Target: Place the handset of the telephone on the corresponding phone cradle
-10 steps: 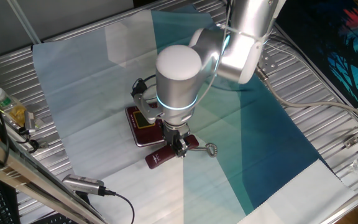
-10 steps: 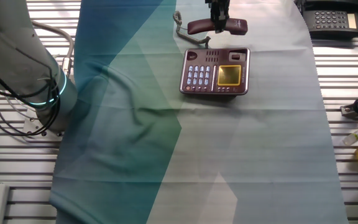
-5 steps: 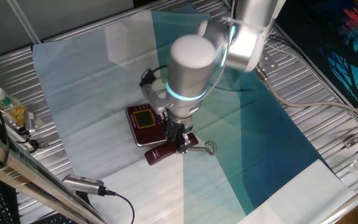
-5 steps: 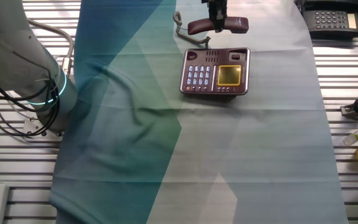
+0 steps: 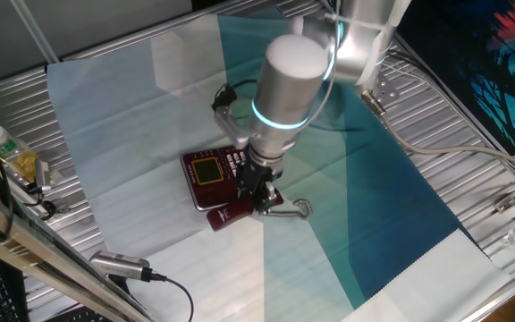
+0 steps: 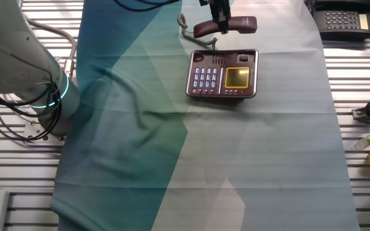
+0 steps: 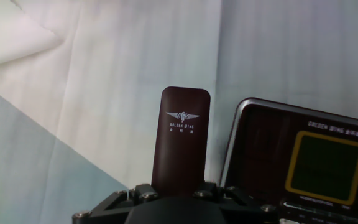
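The jaws (image 5: 259,199) are clamped on the handset (image 7: 182,134), gripping it near its middle; in the hand view the bar runs out toward 12 o'clock from between the fingers. The handset is held alongside the telephone (image 6: 222,73), just beside the base and seemingly lifted a little off the cloth (height is hard to judge from these angles). In the other fixed view it lies at 12 o'clock of the base, roughly parallel to the near edge, not yet seated.

To do this step well, I judge the bar should be carried sideways until it sits directly over the phone cradle (image 6: 222,56), kept parallel to that long recess, then lowered straight down so both ends drop in together. The coiled cord (image 5: 295,211) trails from one end and could tug the handset askew, so slack should follow the move.

The handset is a slim, glossy dark-red oblong with rounded corners and a small white winged logo. The base is the same hard, shiny plastic, squarish, with a yellowish display (image 7: 325,168) and white keys (image 6: 204,77). The cloth (image 6: 172,160) on the desk is soft, creased, teal and white.
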{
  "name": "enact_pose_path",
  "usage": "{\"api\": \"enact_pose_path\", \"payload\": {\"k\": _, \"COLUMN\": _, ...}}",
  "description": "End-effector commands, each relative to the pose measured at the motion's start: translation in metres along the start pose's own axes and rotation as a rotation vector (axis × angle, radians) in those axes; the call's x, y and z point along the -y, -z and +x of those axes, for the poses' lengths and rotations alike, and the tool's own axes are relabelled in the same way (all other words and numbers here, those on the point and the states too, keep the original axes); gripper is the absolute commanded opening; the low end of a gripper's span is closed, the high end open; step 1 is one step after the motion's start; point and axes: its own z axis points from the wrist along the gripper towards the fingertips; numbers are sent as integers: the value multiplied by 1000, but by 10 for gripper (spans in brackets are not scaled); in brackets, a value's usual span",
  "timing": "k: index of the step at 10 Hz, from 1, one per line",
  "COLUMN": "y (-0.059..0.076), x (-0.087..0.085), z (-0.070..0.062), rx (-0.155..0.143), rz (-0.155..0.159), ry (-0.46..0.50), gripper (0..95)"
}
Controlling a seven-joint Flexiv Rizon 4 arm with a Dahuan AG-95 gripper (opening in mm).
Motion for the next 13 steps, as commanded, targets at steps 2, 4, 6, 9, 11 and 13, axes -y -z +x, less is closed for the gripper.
{"api": "enact_pose_path", "payload": {"k": 2, "y": 6, "x": 7, "z": 5, "rx": -13, "rz": 1, "ry": 15, "gripper": 0}}
{"api": "enact_pose_path", "payload": {"k": 4, "y": 7, "x": 12, "z": 8, "rx": -12, "rz": 1, "ry": 25, "gripper": 0}}
{"api": "enact_pose_path", "payload": {"k": 6, "y": 6, "x": 17, "z": 9, "rx": -7, "rz": -4, "ry": 25, "gripper": 0}}
{"api": "enact_pose_path", "payload": {"k": 9, "y": 7, "x": 18, "z": 8, "rx": -10, "rz": -9, "ry": -10, "gripper": 0}}
{"api": "enact_pose_path", "payload": {"k": 11, "y": 7, "x": 18, "z": 8, "rx": -25, "rz": -26, "ry": -75, "gripper": 0}}
{"api": "enact_pose_path", "payload": {"k": 13, "y": 7, "x": 18, "z": 8, "rx": -43, "rz": -39, "ry": -151, "gripper": 0}}
